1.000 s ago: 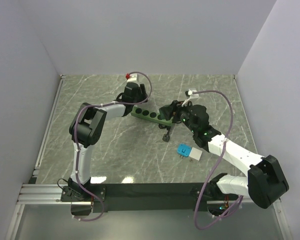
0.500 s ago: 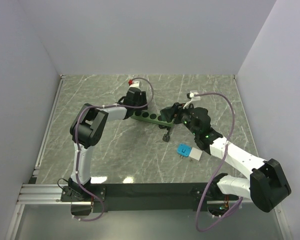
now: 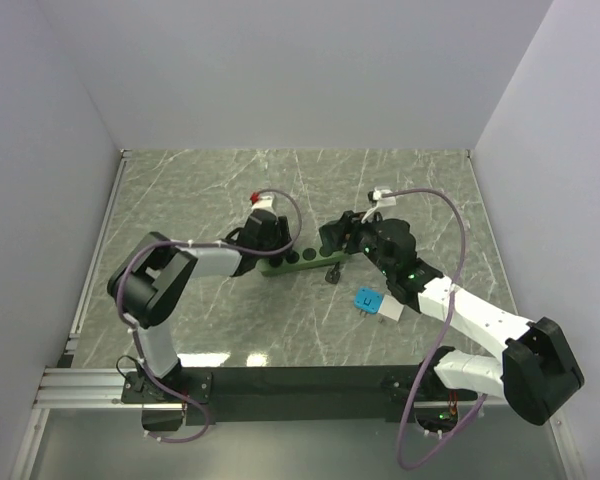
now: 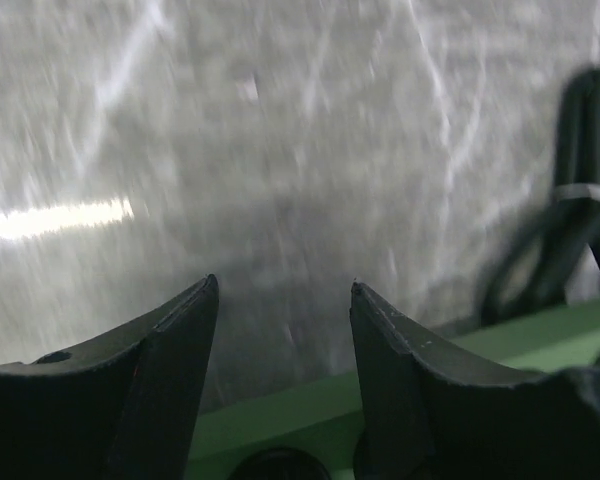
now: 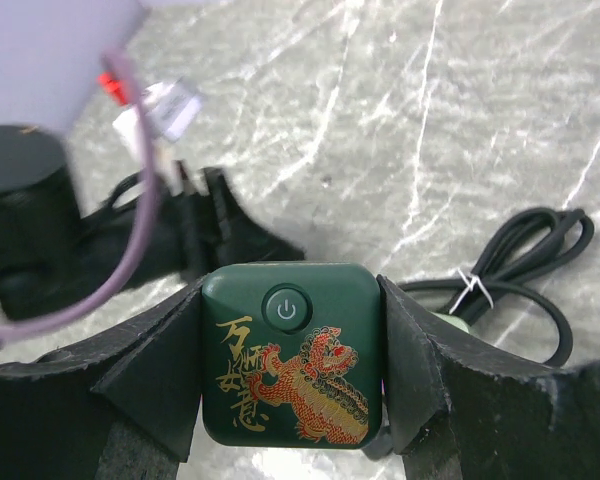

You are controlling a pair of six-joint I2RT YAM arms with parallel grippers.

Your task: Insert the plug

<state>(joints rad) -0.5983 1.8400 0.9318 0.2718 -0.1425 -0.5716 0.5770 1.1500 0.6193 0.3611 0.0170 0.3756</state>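
1. Your right gripper [image 5: 290, 290] is clamped on the switch end of the dark green power strip [image 5: 292, 370]. One finger presses each side of it, and the jaws are held fairly wide by the strip's width. The power button and a dragon print face the wrist camera.
2. Your left gripper [image 4: 283, 283] has its jaws partly apart with nothing clamped between them. Bare table [image 3: 210, 190] shows through the gap, and the strip runs crosswise under both fingers. You cannot tell whether the tips touch it.
3. From above, the strip [image 3: 302, 260] is held up off the table, near the middle. The left gripper [image 3: 272, 252] is over its left end and the right gripper [image 3: 332, 240] is at its right end.
4. Your left arm bends at a raised elbow on the left, and its forearm runs rightward to the strip. Your right arm stretches from its elbow at the lower right, up and leftward, low over the table.
5. The small blue-and-white plug [image 3: 375, 302] lies on the table just beside the right forearm. It is apart from the strip and held by neither gripper.
6. The strip's black cable [image 5: 525, 260] lies coiled and tied on the table, next to the switch end.
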